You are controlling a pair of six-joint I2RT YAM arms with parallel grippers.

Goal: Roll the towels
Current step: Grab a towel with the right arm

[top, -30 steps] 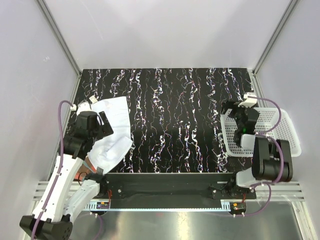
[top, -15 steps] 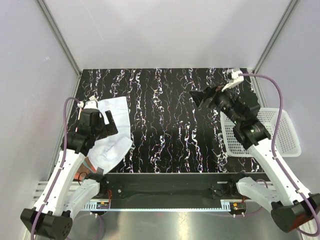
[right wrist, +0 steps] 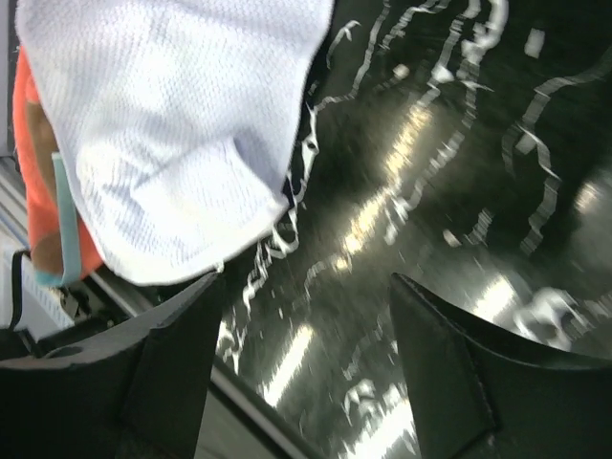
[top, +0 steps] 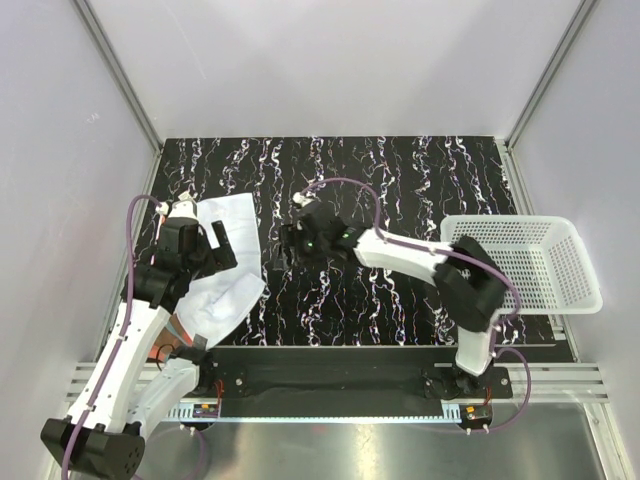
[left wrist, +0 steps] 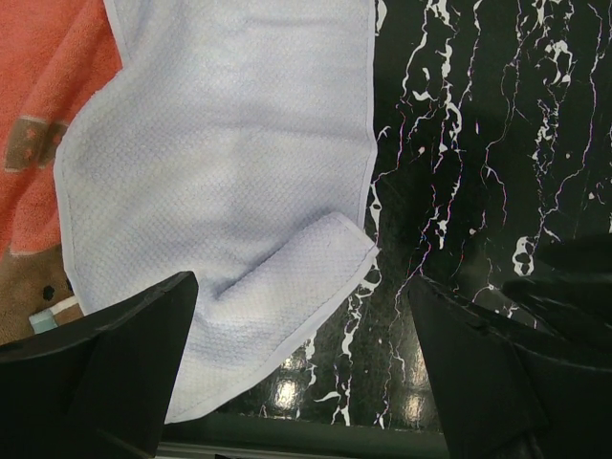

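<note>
A white towel lies flat at the table's left side, one near corner folded over. Under its left edge an orange towel with brown print sticks out; in the top view only a sliver of it shows by the left arm. My left gripper hovers over the white towel, open, with nothing between its fingers. My right gripper reaches across the table to just right of the white towel. It is open over bare table, its fingers apart with nothing between them.
A white perforated basket stands at the table's right edge, partly overhanging it. The black marbled table has grey walls on three sides. The right arm's forearm spans the table's middle. A metal rail runs along the near edge.
The right arm has swung from the basket at the right across the table to beside the white towel. The left gripper shifted slightly at first and then held still.
</note>
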